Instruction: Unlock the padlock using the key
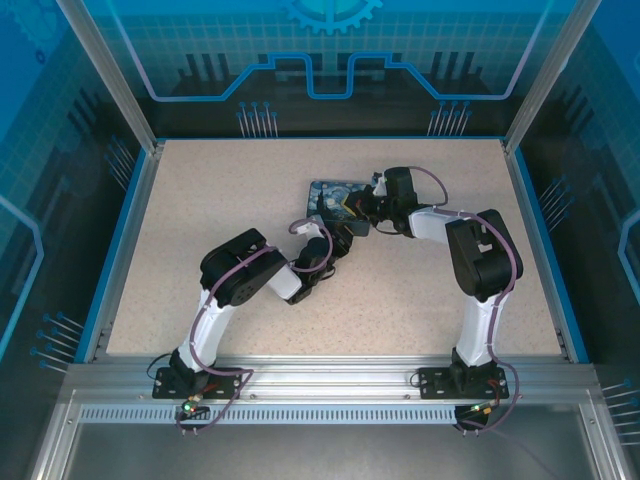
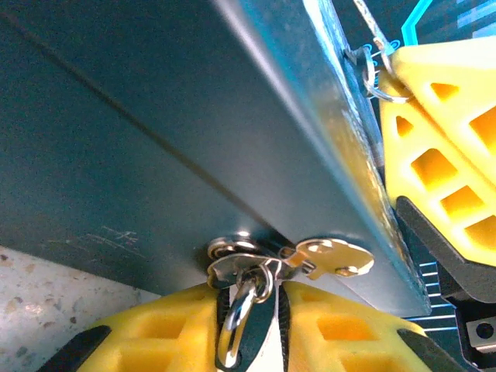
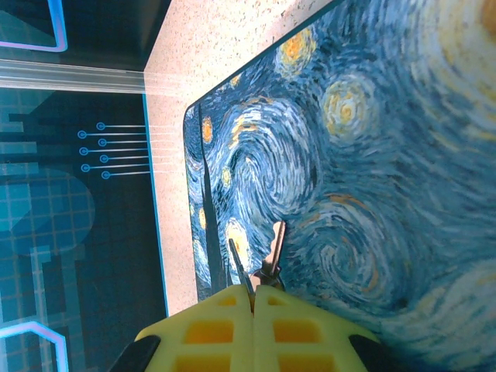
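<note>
**Padlock and key, three views.** A painted box lies flat on the speckled beige table (image 1: 200, 210), right of centre and toward the far side. Its painted face is up and its edges are turned slightly off the table's. How its long axis runs cannot be told, because both grippers overlap it.

In the right wrist view the box (image 3: 372, 155) shows a glossy top of blue and yellow swirls, a rounded corner and a thin dark edge. In the left wrist view its near side (image 2: 155, 116) is a smooth, dark, faintly scratched panel with a round metal fitting (image 2: 227, 249) at the lower edge.

The box's latch is flat, bright metal. It lies along that lower edge with its long axis left to right, its pierced end to the right and its other end at the fitting. Whether it is seated there cannot be told. A wire ring (image 2: 236, 310) hangs from it.

The left gripper (image 2: 260, 293), with yellow ribbed pads, is closing on the ring at the latch. It meets the box's near side (image 1: 335, 238).

The right gripper (image 3: 253, 294) is pressed closed on a slim metal key (image 3: 273, 246) that lies against the painted top. It reaches in from the right (image 1: 362, 208). Its fingers (image 2: 473, 66) crowd the box's right end.

Blue printed walls (image 1: 330, 60) enclose the table.
</note>
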Available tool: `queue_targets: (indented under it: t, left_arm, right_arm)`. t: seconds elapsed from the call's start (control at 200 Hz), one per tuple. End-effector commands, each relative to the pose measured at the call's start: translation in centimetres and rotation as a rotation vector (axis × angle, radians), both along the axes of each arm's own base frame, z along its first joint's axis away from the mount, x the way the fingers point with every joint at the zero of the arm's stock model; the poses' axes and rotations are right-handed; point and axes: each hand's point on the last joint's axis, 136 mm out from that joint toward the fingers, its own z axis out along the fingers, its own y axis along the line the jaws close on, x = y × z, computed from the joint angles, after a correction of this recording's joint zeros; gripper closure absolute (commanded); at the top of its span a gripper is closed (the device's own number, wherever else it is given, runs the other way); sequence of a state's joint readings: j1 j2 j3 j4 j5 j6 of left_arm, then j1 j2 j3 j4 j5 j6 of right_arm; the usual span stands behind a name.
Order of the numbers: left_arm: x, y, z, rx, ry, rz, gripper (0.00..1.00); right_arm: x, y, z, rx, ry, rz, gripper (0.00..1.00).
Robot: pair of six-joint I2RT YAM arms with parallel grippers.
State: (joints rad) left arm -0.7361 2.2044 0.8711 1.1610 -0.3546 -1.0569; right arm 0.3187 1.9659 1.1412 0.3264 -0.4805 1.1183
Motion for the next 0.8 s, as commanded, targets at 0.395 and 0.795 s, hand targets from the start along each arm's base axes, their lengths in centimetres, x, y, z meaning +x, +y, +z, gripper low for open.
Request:
queue_targets:
  t: [0.395,0.795]
  left_arm:
    - [-0.5,0.3,-3.0,0.082,0.079,0.005,0.94]
    - [-2.6,-0.2,0.1,0.051,0.049,-0.123,1.00]
  right_arm:
    - [-0.7,-0.7,-3.2,-0.028,0.106,-0.008,1.00]
    - [0.7,-1.7,2.0,0.031,0.018,-0.006,1.00]
